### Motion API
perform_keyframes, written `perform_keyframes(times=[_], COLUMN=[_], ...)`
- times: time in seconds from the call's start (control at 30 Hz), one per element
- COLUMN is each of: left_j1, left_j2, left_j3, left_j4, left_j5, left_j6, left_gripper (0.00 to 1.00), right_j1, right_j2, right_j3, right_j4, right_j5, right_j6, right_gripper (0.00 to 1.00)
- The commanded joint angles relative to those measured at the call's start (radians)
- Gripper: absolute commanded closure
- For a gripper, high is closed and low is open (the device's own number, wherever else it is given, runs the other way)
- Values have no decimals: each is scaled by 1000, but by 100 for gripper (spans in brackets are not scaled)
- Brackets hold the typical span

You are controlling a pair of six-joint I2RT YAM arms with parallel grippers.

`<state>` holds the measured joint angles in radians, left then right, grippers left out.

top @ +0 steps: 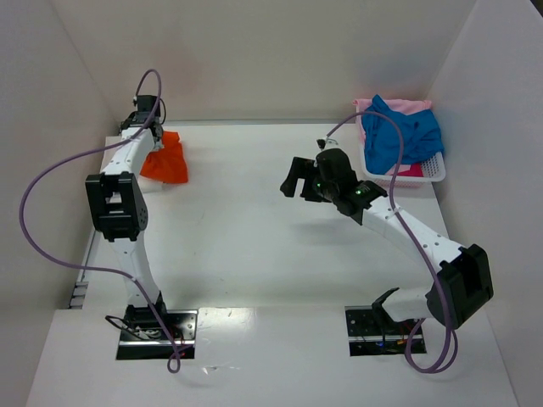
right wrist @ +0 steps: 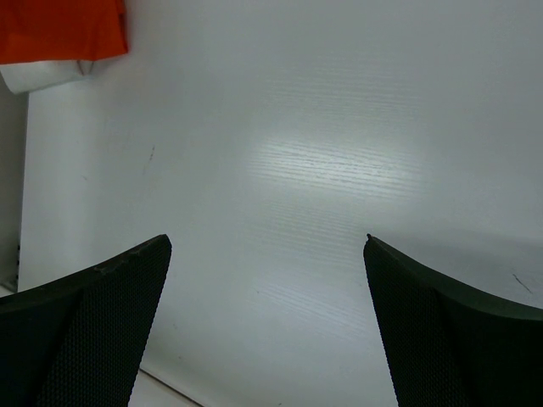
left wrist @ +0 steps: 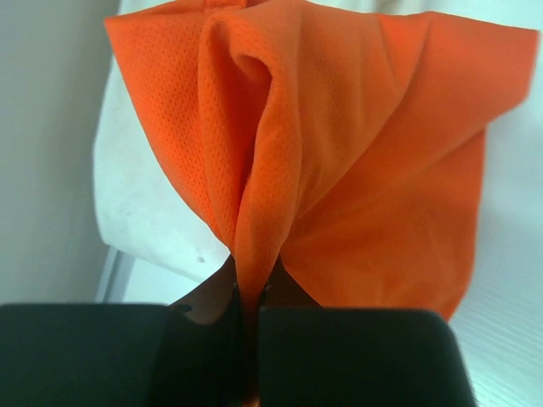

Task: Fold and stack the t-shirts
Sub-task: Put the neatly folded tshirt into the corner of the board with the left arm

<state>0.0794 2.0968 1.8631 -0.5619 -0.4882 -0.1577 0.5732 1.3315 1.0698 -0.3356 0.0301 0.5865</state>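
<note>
Left claw (top: 150, 134), far left in the top view, is clenched on the orange tee (top: 165, 161), whose long axis runs from the claw toward the near right. Right claw (top: 294, 181) hangs released over the table (top: 237, 246). Only this view shows the blue tee (top: 405, 136) and pink tee (top: 411, 105), heaped in the basket (top: 434, 172) far right.

Left wrist: black fingers (left wrist: 356, 356) pinch one ridge of mesh cloth, which fans away from them.

Right wrist: fingers (right wrist: 85, 331) spread wide over the white table, with an orange corner at far left.

Left arm (top: 140, 263) and right arm (top: 407, 225) are white with boxy black joints; purple cables (top: 22, 208) loop alongside; right gripper (right wrist: 267, 239) black, mesh-textured
</note>
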Motion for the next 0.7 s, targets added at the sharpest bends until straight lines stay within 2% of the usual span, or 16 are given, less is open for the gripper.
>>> perform_keyframes(times=[0.0,0.4,0.67], left_j1=[7,50,94], left_j2=[8,8,-37], left_j3=[60,85,74], left_j4=[11,11,20], left_j5=[-55,-65,-18], left_j6=[41,60,40], left_gripper=[100,100,100], right_j1=[2,2,2], right_j2=[-26,46,88], right_j3=[-13,33,51], right_j4=[-22,-22,-13], right_j5=[3,-12,-21], right_j6=[10,1,-8], right_gripper=[0,0,0])
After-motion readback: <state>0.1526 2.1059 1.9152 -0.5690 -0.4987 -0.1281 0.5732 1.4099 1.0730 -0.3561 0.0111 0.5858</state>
